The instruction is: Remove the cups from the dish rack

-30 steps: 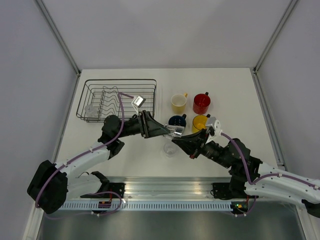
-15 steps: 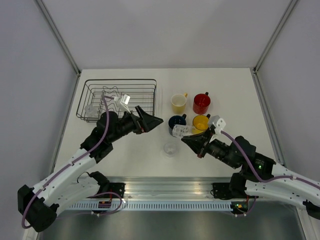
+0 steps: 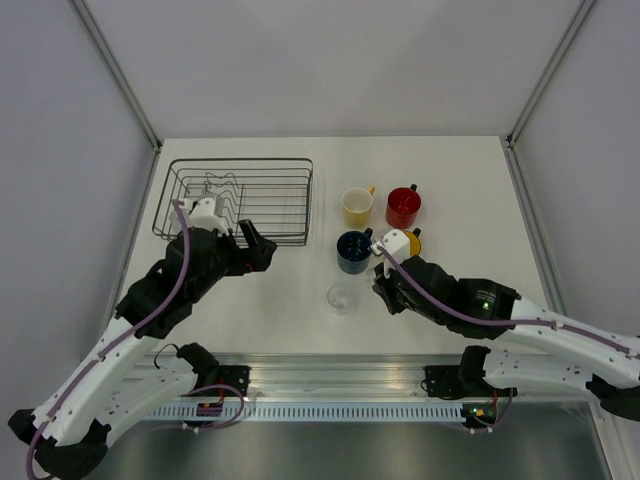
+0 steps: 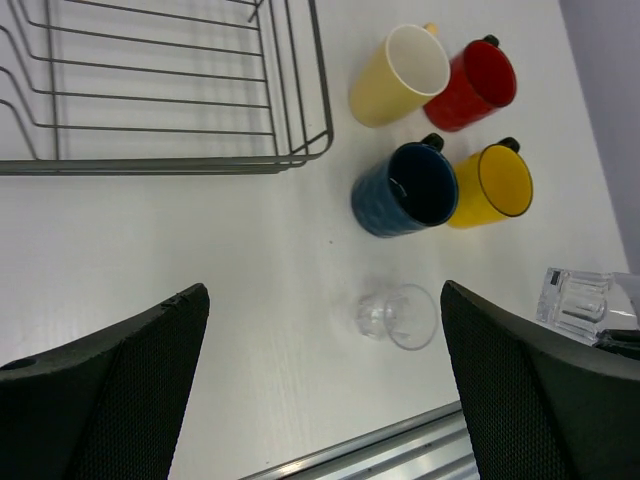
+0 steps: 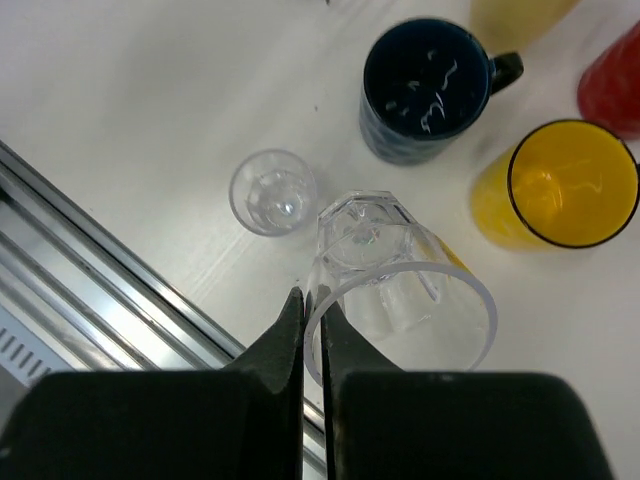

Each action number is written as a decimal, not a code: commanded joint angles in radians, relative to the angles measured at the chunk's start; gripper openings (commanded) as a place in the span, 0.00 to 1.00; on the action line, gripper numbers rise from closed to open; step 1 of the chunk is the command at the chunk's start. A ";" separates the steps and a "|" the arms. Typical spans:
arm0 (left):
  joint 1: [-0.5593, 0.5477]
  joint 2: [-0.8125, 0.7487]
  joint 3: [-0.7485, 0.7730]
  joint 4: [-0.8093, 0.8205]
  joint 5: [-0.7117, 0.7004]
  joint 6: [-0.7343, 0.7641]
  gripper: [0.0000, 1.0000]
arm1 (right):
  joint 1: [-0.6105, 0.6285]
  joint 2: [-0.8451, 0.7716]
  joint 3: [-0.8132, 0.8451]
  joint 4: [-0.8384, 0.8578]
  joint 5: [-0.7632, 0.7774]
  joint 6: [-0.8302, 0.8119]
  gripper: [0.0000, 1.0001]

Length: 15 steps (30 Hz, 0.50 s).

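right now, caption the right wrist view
Right gripper pinches a glass tumbler by its rim beside a second tumbler and blue mug

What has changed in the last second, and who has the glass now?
The left gripper let go of the clear tumbler, opened, and pulled back left to the dish rack. The right gripper kept its pinch on the tumbler's rim and drew it a little to the right. The four mugs, the other tumbler on the table and the rack have not moved.
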 commanded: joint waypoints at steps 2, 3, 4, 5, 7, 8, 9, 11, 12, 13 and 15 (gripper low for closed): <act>-0.002 -0.055 0.081 -0.192 -0.129 0.120 1.00 | -0.001 0.124 0.058 -0.115 0.044 0.039 0.01; -0.002 -0.064 0.084 -0.212 -0.147 0.144 1.00 | -0.001 0.147 0.061 -0.124 0.043 0.048 0.02; -0.002 -0.078 0.083 -0.218 -0.153 0.161 1.00 | -0.001 0.169 0.061 -0.124 0.040 0.051 0.03; -0.002 -0.104 0.076 -0.218 -0.158 0.177 1.00 | -0.004 0.218 0.061 -0.129 0.031 0.054 0.04; -0.002 -0.135 0.046 -0.214 -0.175 0.203 1.00 | -0.004 0.265 0.058 -0.129 0.014 0.057 0.06; -0.002 -0.159 0.034 -0.211 -0.175 0.211 1.00 | -0.008 0.311 0.055 -0.118 -0.017 0.056 0.05; -0.002 -0.168 0.021 -0.209 -0.175 0.212 1.00 | -0.009 0.333 0.052 -0.109 -0.031 0.053 0.05; -0.002 -0.193 -0.028 -0.181 -0.179 0.215 1.00 | -0.018 0.393 0.043 -0.091 -0.055 0.040 0.04; -0.002 -0.210 -0.043 -0.172 -0.185 0.212 1.00 | -0.021 0.411 0.043 -0.083 -0.066 0.037 0.04; -0.002 -0.216 -0.062 -0.169 -0.184 0.211 1.00 | -0.024 0.430 0.044 -0.081 -0.069 0.036 0.03; -0.002 -0.221 -0.060 -0.168 -0.175 0.214 1.00 | -0.038 0.477 0.047 -0.075 -0.074 0.034 0.03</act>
